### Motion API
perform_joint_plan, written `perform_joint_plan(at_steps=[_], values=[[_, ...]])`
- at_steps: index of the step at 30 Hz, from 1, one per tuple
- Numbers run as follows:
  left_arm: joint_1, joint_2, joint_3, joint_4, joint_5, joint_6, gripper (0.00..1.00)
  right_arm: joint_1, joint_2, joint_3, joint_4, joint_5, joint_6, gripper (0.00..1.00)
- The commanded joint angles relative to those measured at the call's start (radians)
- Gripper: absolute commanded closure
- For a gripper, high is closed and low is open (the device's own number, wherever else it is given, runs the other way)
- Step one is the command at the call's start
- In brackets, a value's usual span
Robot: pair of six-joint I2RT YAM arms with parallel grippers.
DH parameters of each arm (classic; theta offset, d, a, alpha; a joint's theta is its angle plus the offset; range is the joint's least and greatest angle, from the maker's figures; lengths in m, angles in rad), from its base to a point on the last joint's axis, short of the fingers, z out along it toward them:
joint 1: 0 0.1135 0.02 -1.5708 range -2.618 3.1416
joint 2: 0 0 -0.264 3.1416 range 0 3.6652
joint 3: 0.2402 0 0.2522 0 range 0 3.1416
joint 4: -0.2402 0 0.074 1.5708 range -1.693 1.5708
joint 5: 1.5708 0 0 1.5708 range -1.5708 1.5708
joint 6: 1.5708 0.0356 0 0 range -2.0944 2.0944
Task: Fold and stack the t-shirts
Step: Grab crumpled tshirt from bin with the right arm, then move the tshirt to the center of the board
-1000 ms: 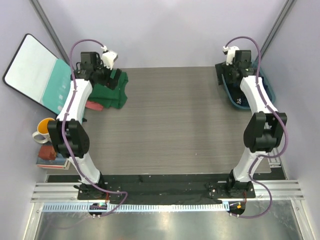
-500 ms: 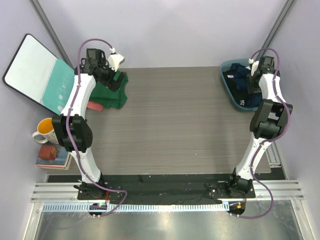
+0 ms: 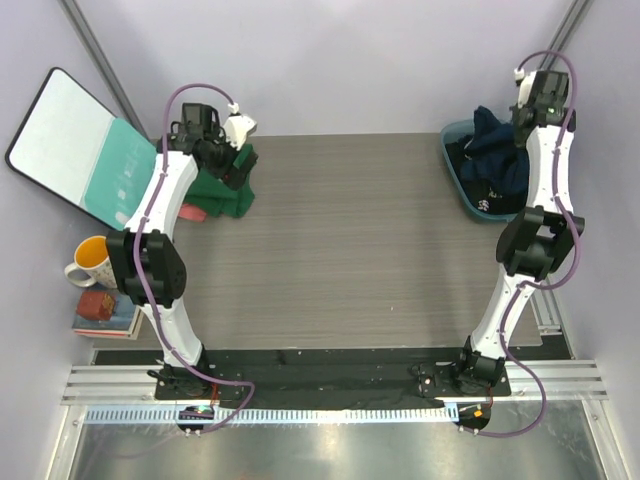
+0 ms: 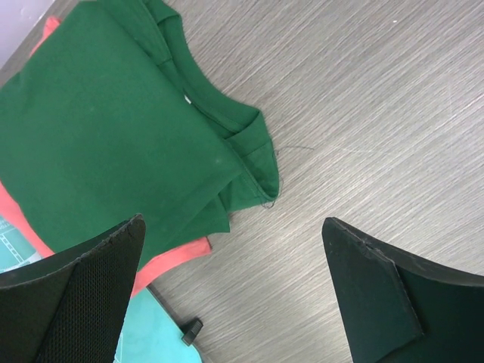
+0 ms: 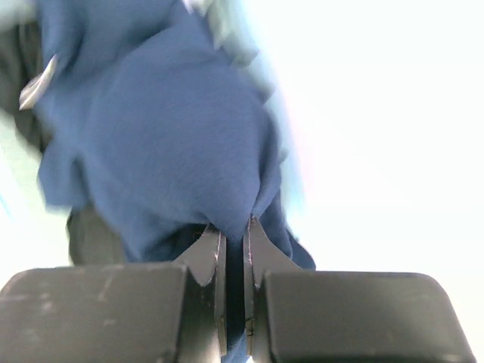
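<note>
A folded dark green t-shirt point(image 3: 222, 190) point(image 4: 113, 128) lies at the table's back left, on top of a salmon-pink t-shirt point(image 3: 188, 211) point(image 4: 174, 253) whose edge peeks out beneath it. Above the green shirt's right edge hovers my left gripper point(image 3: 240, 160) point(image 4: 233, 227), open and empty. At the back right, my right gripper point(image 3: 522, 118) point(image 5: 234, 223) is shut on a bunch of the navy blue t-shirt point(image 3: 492, 132) point(image 5: 166, 136). That shirt hangs lifted above the blue bin point(image 3: 450, 158). A black t-shirt point(image 3: 497, 185) with white print stays in the bin.
A teal-and-white board point(image 3: 75, 150) point(image 4: 151, 333) leans off the table's left edge beside the shirt stack. An orange mug point(image 3: 88, 260) and books point(image 3: 100, 312) sit lower left. The grey wood table point(image 3: 350, 230) spans the middle.
My right gripper closed on the navy shirt in the bin and raised it up and back. The left gripper, still open, drifted slightly right over the green shirt.
</note>
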Motion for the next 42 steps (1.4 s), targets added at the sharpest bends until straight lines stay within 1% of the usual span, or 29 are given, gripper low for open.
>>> perform_joint_plan(at_steps=[1,5,6,8,9,11,12,13,15,16,19,20,22,24,25,26,27,28,29,30,32,34,37,38,39,42], values=[[-0.024,-0.047,0.014,0.046,0.000,-0.009,0.00,0.023,-0.112,0.105,0.178,0.120,-0.015,0.99],[-0.041,-0.056,0.006,0.121,-0.034,-0.018,0.00,0.061,-0.175,0.068,0.329,0.131,-0.069,0.99],[-0.044,-0.057,0.005,0.139,-0.046,-0.025,0.00,0.084,-0.186,0.046,0.391,0.128,-0.096,0.99],[-0.051,-0.068,-0.006,0.191,-0.077,-0.041,0.00,0.110,-0.223,0.029,0.445,0.103,-0.118,0.99],[-0.054,-0.071,-0.011,0.242,-0.103,-0.056,0.00,0.140,-0.235,0.008,0.512,0.059,-0.127,0.99],[-0.058,-0.076,-0.026,0.285,-0.127,-0.061,0.00,0.171,-0.288,-0.017,0.574,-0.022,-0.135,0.99],[-0.063,-0.080,-0.034,0.328,-0.165,-0.062,0.00,0.191,-0.309,-0.042,0.647,-0.050,-0.143,0.99],[-0.072,-0.079,-0.046,0.342,-0.181,-0.062,0.00,0.241,-0.325,-0.049,0.677,-0.100,-0.168,0.99],[-0.075,-0.080,-0.052,0.352,-0.184,-0.058,0.00,0.274,-0.364,-0.043,0.734,-0.154,-0.179,0.99],[-0.078,-0.080,-0.061,0.357,-0.181,-0.050,0.00,0.339,-0.375,-0.035,0.749,-0.228,-0.189,0.99],[-0.081,-0.091,-0.104,0.391,-0.184,-0.050,0.00,0.400,-0.421,0.008,0.786,-0.315,-0.178,0.99],[-0.083,-0.096,-0.118,0.403,-0.189,-0.051,0.00,0.438,-0.431,0.015,0.795,-0.322,-0.164,0.99],[-0.087,-0.100,-0.146,0.423,-0.199,-0.050,0.00,0.466,-0.470,0.025,0.788,-0.329,-0.166,0.99],[-0.090,-0.100,-0.152,0.425,-0.206,-0.062,0.00,0.484,-0.503,-0.033,0.733,-0.314,-0.196,0.99],[-0.092,-0.106,-0.160,0.426,-0.206,-0.067,0.00,0.484,-0.548,-0.084,0.720,-0.288,-0.213,0.98],[-0.093,-0.111,-0.163,0.431,-0.204,-0.070,0.00,0.484,-0.581,-0.153,0.711,-0.220,-0.237,0.68],[-0.093,-0.116,-0.167,0.434,-0.203,-0.076,0.00,0.475,-0.609,-0.335,0.703,-0.172,-0.326,0.49],[-0.093,-0.119,-0.176,0.440,-0.204,-0.078,0.00,0.467,-0.660,-0.441,0.706,-0.103,-0.365,0.34],[-0.093,-0.129,-0.180,0.443,-0.204,-0.078,0.00,0.452,-0.677,-0.539,0.715,-0.061,-0.385,0.09],[-0.093,-0.134,-0.186,0.454,-0.203,-0.073,0.00,0.390,-0.686,-0.704,0.711,-0.026,-0.385,0.02],[-0.093,-0.148,-0.204,0.463,-0.201,-0.065,0.00,0.330,-0.701,-0.859,0.708,-0.014,-0.368,0.00],[-0.093,-0.157,-0.218,0.463,-0.200,-0.053,0.00,0.287,-0.692,-0.896,0.687,0.009,-0.344,0.00],[-0.093,-0.177,-0.242,0.463,-0.187,-0.036,0.00,0.282,-0.660,-0.831,0.558,-0.035,-0.287,0.00],[-0.093,-0.180,-0.247,0.463,-0.180,-0.035,0.00,0.282,-0.630,-0.775,0.473,-0.061,-0.279,0.00],[-0.093,-0.183,-0.253,0.460,-0.171,-0.032,0.00,0.283,-0.614,-0.747,0.423,-0.122,-0.284,0.00],[-0.095,-0.169,-0.250,0.451,-0.134,-0.041,0.00,0.296,-0.548,-0.681,0.329,-0.153,-0.279,0.00]])
